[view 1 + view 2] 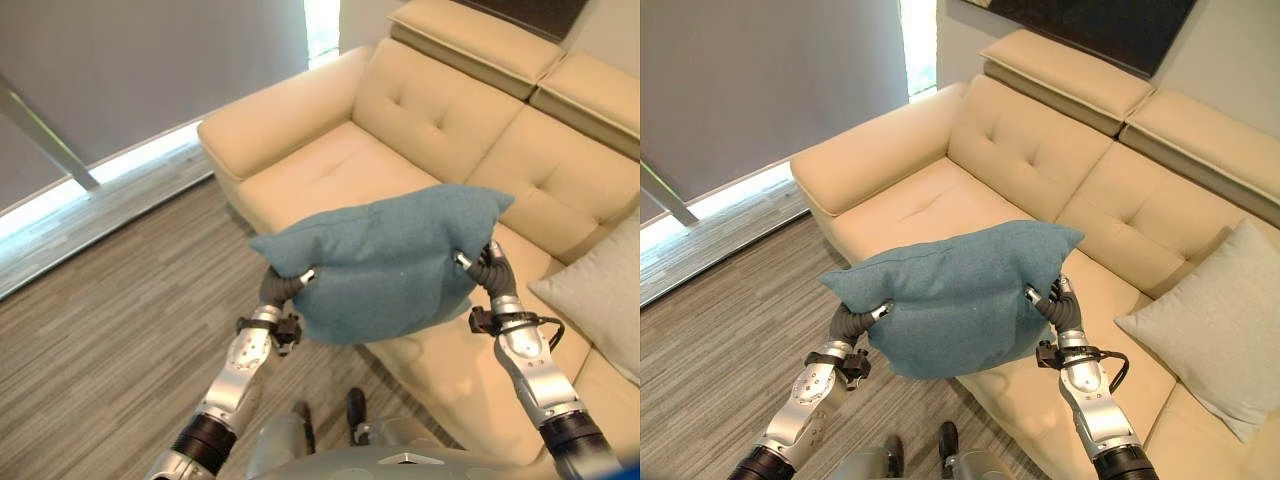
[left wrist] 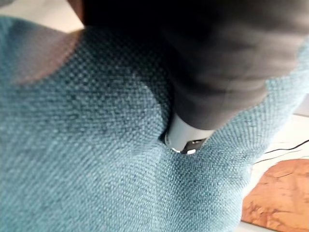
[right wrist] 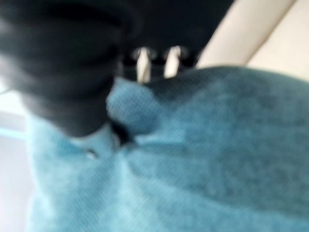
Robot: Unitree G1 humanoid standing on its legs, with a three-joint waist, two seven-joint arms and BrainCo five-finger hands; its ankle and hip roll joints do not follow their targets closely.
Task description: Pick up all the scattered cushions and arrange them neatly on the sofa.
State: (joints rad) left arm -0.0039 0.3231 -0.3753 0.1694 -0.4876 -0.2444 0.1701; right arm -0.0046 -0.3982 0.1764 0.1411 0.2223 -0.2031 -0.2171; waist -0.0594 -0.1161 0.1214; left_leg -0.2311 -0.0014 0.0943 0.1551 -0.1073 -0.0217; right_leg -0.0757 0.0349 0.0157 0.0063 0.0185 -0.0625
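A teal cushion (image 1: 385, 265) hangs in the air in front of the cream sofa (image 1: 330, 170), above the front edge of its seat. My left hand (image 1: 283, 286) grips the cushion's left side and my right hand (image 1: 482, 268) grips its right side, both with fingers pressed into the fabric. In the left wrist view a finger (image 2: 186, 137) digs into the teal weave (image 2: 96, 159). The right wrist view has fingers (image 3: 144, 63) curled over a bunched fold of the cushion (image 3: 193, 159). A pale grey cushion (image 1: 1225, 330) leans against the sofa's back at the right.
The sofa's left seat and armrest (image 1: 260, 125) lie bare beyond the held cushion. Grey wood-look flooring (image 1: 110, 320) spreads to the left, with a bright strip along the wall (image 1: 90, 180).
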